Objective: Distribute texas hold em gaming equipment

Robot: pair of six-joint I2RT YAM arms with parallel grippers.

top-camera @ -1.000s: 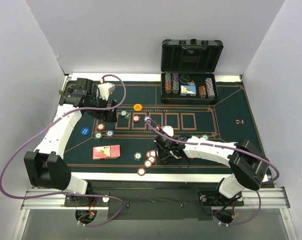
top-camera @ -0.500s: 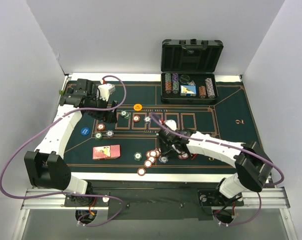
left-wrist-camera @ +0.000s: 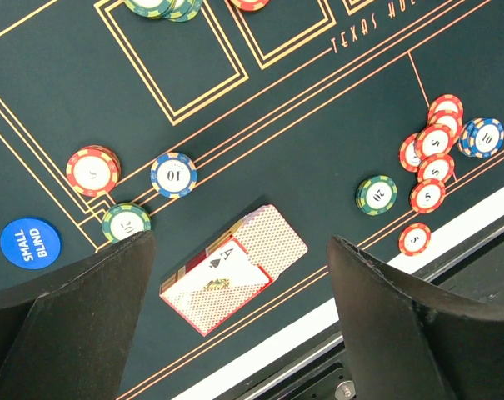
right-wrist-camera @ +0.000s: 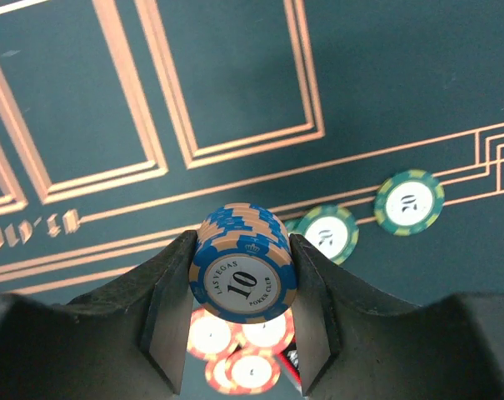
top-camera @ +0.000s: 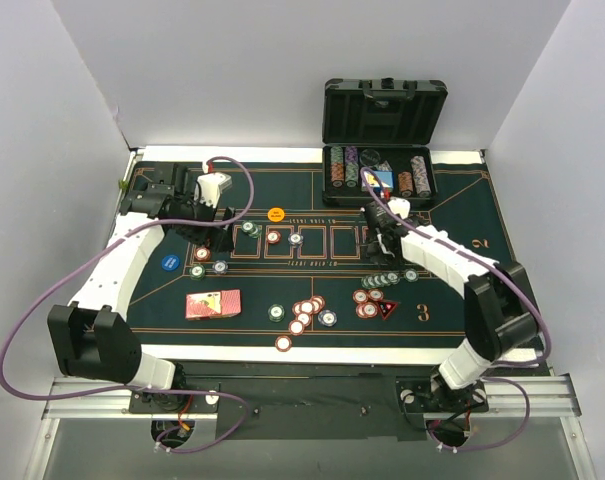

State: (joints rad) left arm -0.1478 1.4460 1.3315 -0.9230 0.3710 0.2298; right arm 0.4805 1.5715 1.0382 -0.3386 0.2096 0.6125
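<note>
Inside the half-closed right pincer (right-wrist-camera: pixel 243 254), a stack of blue chips (right-wrist-camera: pixel 243 285) sits clamped

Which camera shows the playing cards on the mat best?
The left wrist view: the playing cards lie mid-frame, large enough to read an ace of spades face up over a patterned red back. The top external view shows them only as a small pink-red patch. The right wrist view misses them.
</note>
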